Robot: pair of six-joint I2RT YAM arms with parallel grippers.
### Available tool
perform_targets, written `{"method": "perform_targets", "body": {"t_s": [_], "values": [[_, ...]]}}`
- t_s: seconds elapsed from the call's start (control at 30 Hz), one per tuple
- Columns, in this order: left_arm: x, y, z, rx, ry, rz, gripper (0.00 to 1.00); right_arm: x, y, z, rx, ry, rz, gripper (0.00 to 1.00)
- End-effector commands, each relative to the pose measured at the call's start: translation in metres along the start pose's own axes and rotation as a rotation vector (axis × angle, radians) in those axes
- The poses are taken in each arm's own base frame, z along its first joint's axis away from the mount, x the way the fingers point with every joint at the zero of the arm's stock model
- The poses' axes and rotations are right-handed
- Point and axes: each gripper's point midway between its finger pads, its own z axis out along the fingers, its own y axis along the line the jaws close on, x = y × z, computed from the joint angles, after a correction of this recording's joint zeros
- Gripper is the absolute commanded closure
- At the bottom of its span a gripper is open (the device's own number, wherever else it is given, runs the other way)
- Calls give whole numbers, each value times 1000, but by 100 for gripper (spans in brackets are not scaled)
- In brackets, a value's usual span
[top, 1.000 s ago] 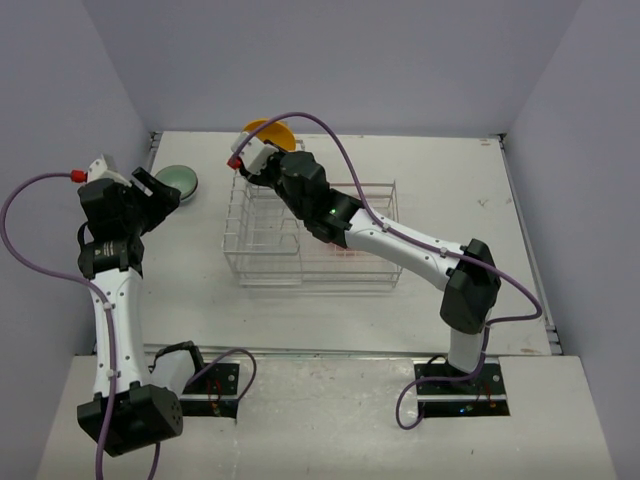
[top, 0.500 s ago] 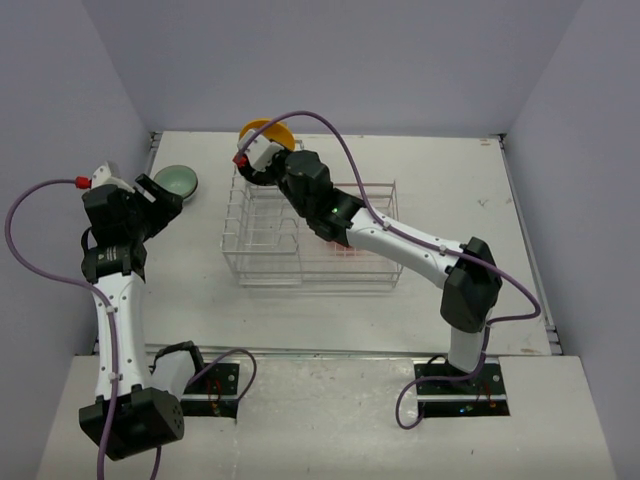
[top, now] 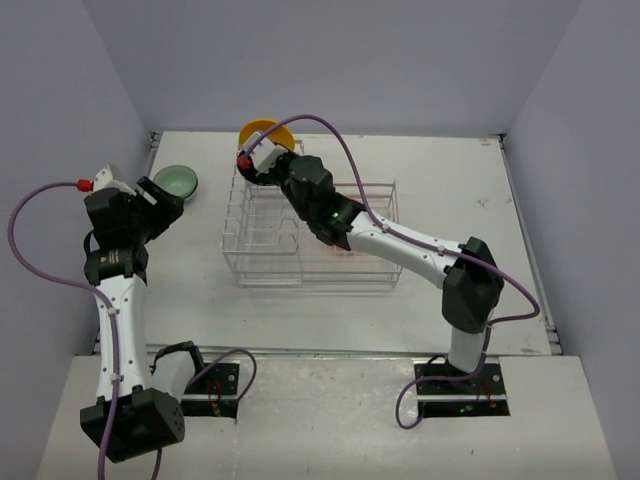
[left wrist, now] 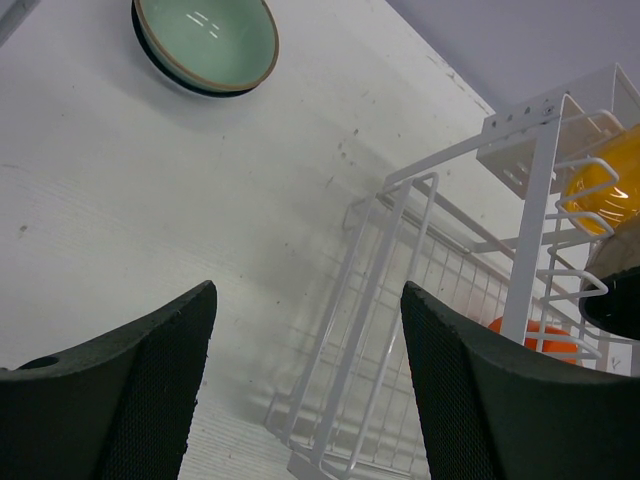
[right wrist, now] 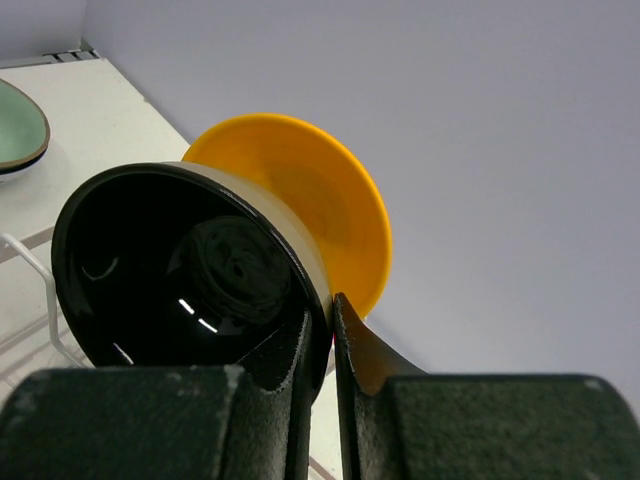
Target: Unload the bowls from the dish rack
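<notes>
The white wire dish rack (top: 330, 235) stands mid-table and shows in the left wrist view (left wrist: 450, 250). A yellow bowl (top: 262, 131) stands on edge in its tall far-left section (right wrist: 330, 195). My right gripper (right wrist: 331, 320) is shut on the rim of the black bowl (right wrist: 180, 270), just in front of the yellow one; from above the gripper (top: 262, 170) is at the rack's far-left corner. An orange-red bowl (left wrist: 530, 335) lies in the low basket. The mint green bowl (top: 176, 181) sits on the table left of the rack. My left gripper (left wrist: 308, 380) is open and empty beside it. The blue-and-white bowl is out of view.
The table's left edge and the grey side wall are close to the left arm (top: 115, 250). The back wall rises just behind the yellow bowl. A purple cable (top: 340, 150) loops over the rack from the right arm.
My right gripper has shifted slightly right with the black bowl at the rack's far-left corner. My left arm has drawn back a little from the mint green bowl.
</notes>
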Motion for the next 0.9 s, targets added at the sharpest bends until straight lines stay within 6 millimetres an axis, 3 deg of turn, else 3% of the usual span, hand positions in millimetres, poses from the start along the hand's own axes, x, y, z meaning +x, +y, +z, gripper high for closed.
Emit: {"method": "perform_targets", "body": {"t_s": [0.0, 0.87], "values": [[-8, -10, -3, 53, -38, 32, 25, -10, 16, -9, -63, -38, 29, 100], [8, 2, 9, 40, -16, 31, 25, -29, 9, -25, -70, -98, 86, 100]]}}
